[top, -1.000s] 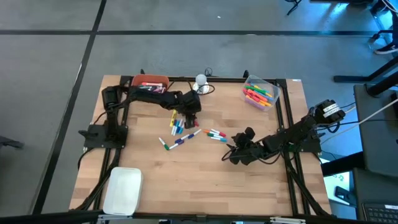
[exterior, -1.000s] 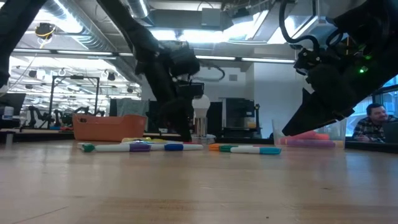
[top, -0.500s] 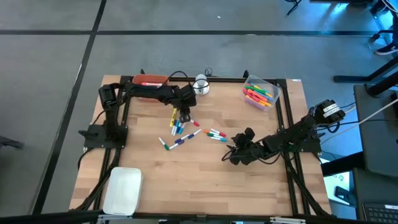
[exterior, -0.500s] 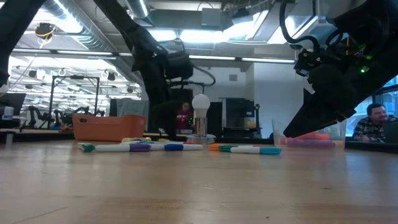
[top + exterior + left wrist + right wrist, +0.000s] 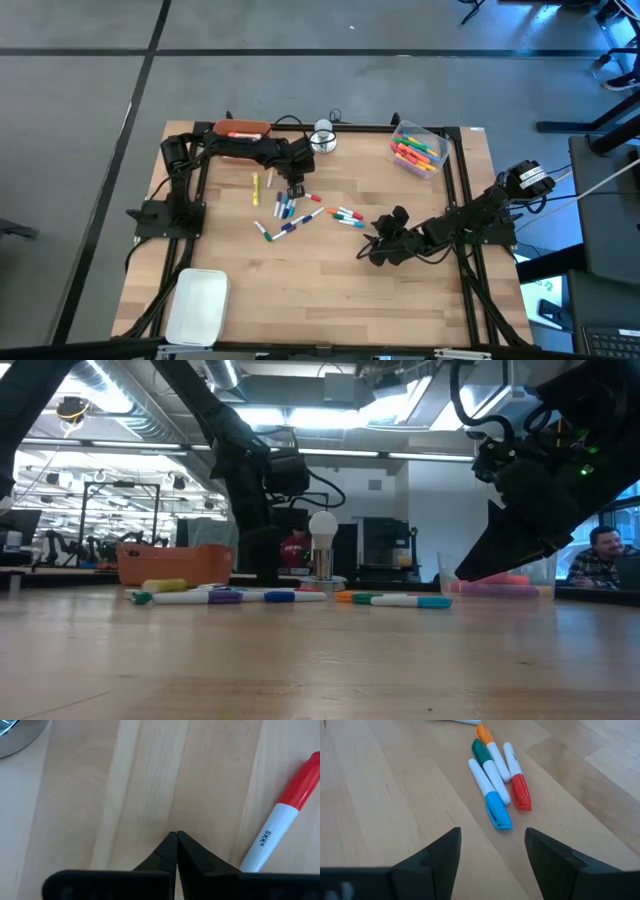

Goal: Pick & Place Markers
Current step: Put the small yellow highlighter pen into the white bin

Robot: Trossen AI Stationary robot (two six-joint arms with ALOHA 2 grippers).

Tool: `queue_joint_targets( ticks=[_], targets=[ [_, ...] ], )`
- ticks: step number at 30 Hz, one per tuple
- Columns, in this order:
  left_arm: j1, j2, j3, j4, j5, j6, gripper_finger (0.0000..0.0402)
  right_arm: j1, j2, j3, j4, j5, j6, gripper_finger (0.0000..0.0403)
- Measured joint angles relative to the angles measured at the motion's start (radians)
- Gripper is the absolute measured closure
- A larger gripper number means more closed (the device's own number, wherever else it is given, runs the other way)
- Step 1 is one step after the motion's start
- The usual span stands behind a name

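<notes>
- High view: left end effector point(image 5: 296, 187) sat by the back of the marker cluster point(image 5: 290, 212) on the worktop point(image 5: 320, 290); a yellow marker point(image 5: 255, 187) now lay alone left of it, at the cluster 1 s before.
- Low view: yellow marker point(image 5: 165, 586) now plainly visible by orange bin point(image 5: 175, 564).
- L wrist: fingers point(image 5: 167, 855) pinched together, empty; red-capped marker point(image 5: 282, 815) beside.
- R wrist: right end effector point(image 5: 490, 852) unmoved, spread wide, nothing held, facing four markers point(image 5: 495, 775).

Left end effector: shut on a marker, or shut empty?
Shut empty. In the left wrist view the left end effector has its fingertips meeting with nothing between them; the red-capped marker lies on the wood beside it.
</notes>
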Motion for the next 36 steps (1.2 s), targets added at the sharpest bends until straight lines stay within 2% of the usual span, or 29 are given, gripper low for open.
queue_joint_targets(
  ticks=[3,8,11,14,17,23,26,29,36],
  targets=[
    [-0.011,-0.007,-0.002,-0.004,-0.018,-0.014,0.0399,0.0,0.0,0.0,0.001,0.0,0.0,0.0183],
    [-0.044,-0.073,0.001,-0.1,-0.116,-0.095,0.0398,0.0,0.0,0.0,0.001,-0.001,-0.001,0.0183],
    [-0.062,-0.138,-0.002,-0.232,-0.216,-0.209,0.0392,0.0,0.0,0.0,0.007,-0.005,-0.004,0.0183],
    [-0.088,-0.2,-0.028,-0.313,-0.362,-0.351,0.0379,0.0,0.0,0.0,0.008,-0.011,-0.003,0.0183],
    [-0.112,-0.259,-0.098,-0.264,-0.46,-0.476,0.0353,0.003,0.0,0.0,0.015,-0.022,-0.004,0.0183],
    [-0.137,-0.288,-0.268,-0.012,-0.465,-0.666,0.0274,0.019,0.0,0.0,0.02,-0.024,-0.018,0.0183],
    [-0.131,-0.288,-0.318,0.062,-0.474,-0.744,0.0248,0.019,0.0,0.0,0.028,-0.025,-0.027,0.0183],
    [-0.13,-0.288,-0.336,0.065,-0.506,-0.8,0.0242,0.019,0.0,0.0,0.03,-0.024,-0.028,0.0183],
    [-0.16,-0.288,-0.359,0.063,-0.558,-0.852,0.0272,0.019,0.0,0.0,0.038,-0.027,-0.027,0.0183]
  ],
)
